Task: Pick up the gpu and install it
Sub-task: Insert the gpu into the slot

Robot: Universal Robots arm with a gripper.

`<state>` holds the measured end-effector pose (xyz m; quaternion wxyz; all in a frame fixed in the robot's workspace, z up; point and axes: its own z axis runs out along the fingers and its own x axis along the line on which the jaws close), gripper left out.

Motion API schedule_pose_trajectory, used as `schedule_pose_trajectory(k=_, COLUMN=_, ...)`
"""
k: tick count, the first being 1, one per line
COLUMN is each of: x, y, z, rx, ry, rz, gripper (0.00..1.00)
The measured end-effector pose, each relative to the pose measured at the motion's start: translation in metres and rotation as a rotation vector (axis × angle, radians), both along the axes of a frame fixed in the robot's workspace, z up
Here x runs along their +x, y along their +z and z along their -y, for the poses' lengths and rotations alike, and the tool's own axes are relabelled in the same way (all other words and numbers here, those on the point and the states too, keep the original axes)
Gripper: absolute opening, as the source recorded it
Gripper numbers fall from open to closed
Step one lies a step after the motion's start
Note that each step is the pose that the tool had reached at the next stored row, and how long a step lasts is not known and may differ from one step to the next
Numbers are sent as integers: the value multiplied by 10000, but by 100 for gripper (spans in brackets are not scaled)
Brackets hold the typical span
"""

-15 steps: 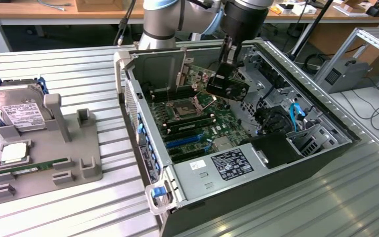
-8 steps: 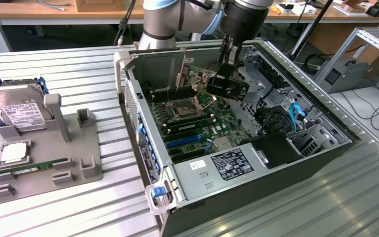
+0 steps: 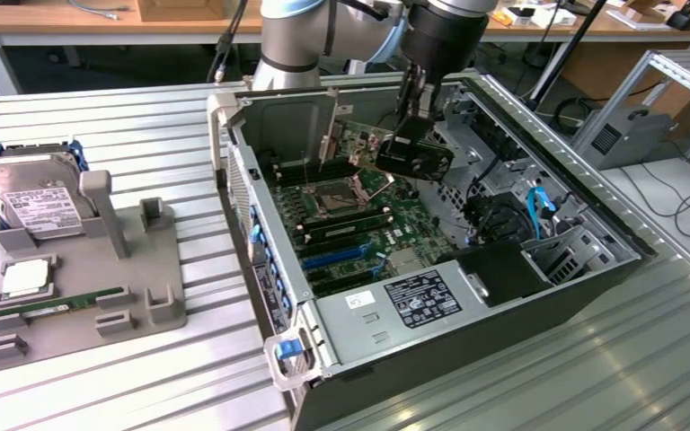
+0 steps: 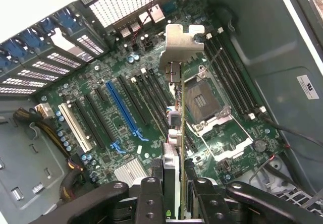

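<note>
Gripping the gpu (image 4: 174, 148) edge-on, the fingers (image 4: 150, 196) are closed partway onto its near end, one on each face. The card hangs above the motherboard (image 4: 242, 133), apparently clear of it, with its silver bracket (image 4: 177, 45) at the far end, toward the perforated wall (image 4: 131, 2) beyond the motherboard. On the motherboard, the card's line runs at a clear angle to the black slots, between the blue slot (image 4: 123, 113) and the empty CPU socket (image 4: 202, 100).

I judge the pick-up done and installation in hand: the card is carried, not seated. Seating calls for matching its edge connector to a slot and pressing straight down. Well away from the motherboard, outside the case (image 3: 358, 310), a grey tray (image 3: 141, 296) on the counter (image 3: 141, 386) holds a hard drive (image 3: 33, 202).
</note>
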<state>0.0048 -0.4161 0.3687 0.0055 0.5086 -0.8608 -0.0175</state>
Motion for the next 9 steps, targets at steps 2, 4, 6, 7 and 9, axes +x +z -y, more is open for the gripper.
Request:
schedule_pose_trajectory(k=2, x=0, y=0, z=0, rx=0, ry=127, rz=0, gripper=27)
schedule_pose_trajectory(k=4, x=0, y=0, z=0, rx=0, ry=229, rz=0, gripper=27)
schedule_pose_trajectory(k=6, x=0, y=0, z=0, rx=0, ry=321, rz=0, gripper=27)
schedule_pose_trajectory(k=7, x=0, y=0, z=0, rx=0, ry=393, rz=0, gripper=27)
schedule_pose_trajectory(k=9, x=0, y=0, z=0, rx=0, ry=539, rz=0, gripper=27)
